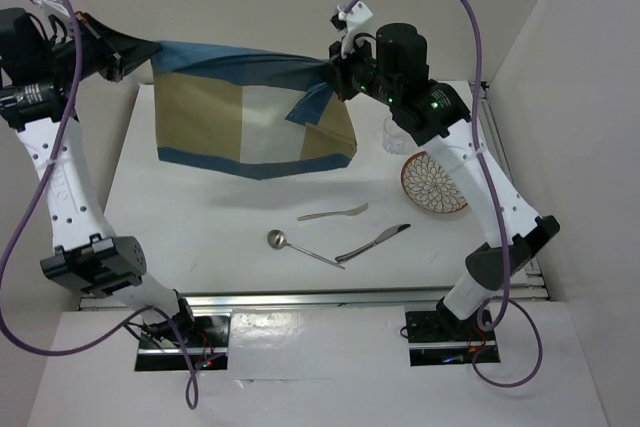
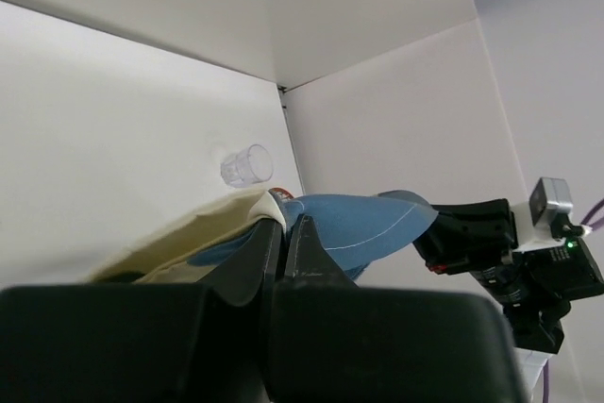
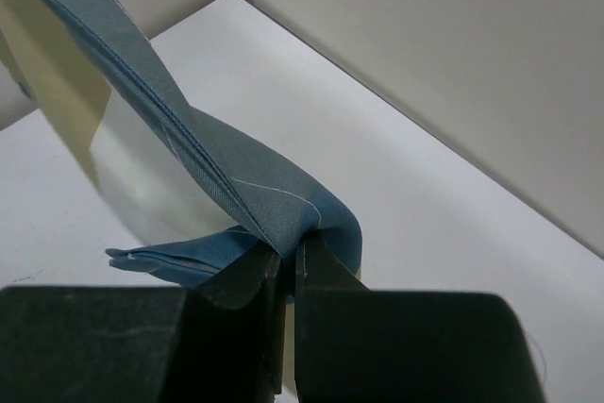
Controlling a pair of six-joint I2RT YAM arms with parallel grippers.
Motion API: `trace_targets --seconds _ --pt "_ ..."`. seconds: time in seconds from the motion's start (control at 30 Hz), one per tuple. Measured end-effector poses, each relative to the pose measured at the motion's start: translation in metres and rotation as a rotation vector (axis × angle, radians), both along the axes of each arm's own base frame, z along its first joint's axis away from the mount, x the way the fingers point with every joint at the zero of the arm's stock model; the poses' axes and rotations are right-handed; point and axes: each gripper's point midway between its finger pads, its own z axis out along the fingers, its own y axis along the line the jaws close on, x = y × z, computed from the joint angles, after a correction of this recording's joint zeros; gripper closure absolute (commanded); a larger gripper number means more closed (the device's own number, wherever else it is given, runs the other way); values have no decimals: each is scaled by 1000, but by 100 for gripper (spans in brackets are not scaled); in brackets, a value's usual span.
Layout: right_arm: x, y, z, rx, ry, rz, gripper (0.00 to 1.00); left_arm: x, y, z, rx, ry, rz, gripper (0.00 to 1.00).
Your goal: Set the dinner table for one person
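The left gripper [image 1: 138,55] and the right gripper [image 1: 334,73] are each clamped tight on a top corner of the blue-and-tan placemat [image 1: 250,112], which hangs stretched between them over the far half of the white worktop [image 1: 200,217]; a fork [image 1: 333,213], spoon [image 1: 300,247] and knife [image 1: 372,242] lie nearer its near edge

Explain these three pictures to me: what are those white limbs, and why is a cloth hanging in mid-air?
They are two robot arms bolted to a white table. The wide picture looks down from above; the other two come from a camera on each wrist. The left gripper and right gripper each pinch one end of a blue-and-tan placemat, holding it stretched above the table. Below lie a fork, spoon, knife, patterned plate and clear cup.
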Motion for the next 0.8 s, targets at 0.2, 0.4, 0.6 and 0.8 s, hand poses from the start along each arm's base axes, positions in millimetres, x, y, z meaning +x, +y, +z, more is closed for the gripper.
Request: trace_targets --seconds 0.2,0.4,0.6,0.8 --pt "59 0 -27 -39 26 -12 100 62 8 -47 -26 115 -18 100" --pt "133 -16 -76 -60 92 -55 100 114 -1 -88 -33 189 -48 100" --pt "152 -20 -67 -28 62 -27 100 131 -5 -105 -39 214 -65 100" --pt "132 -16 -86 -37 122 31 100 123 -1 -131 -21 255 -62 100"
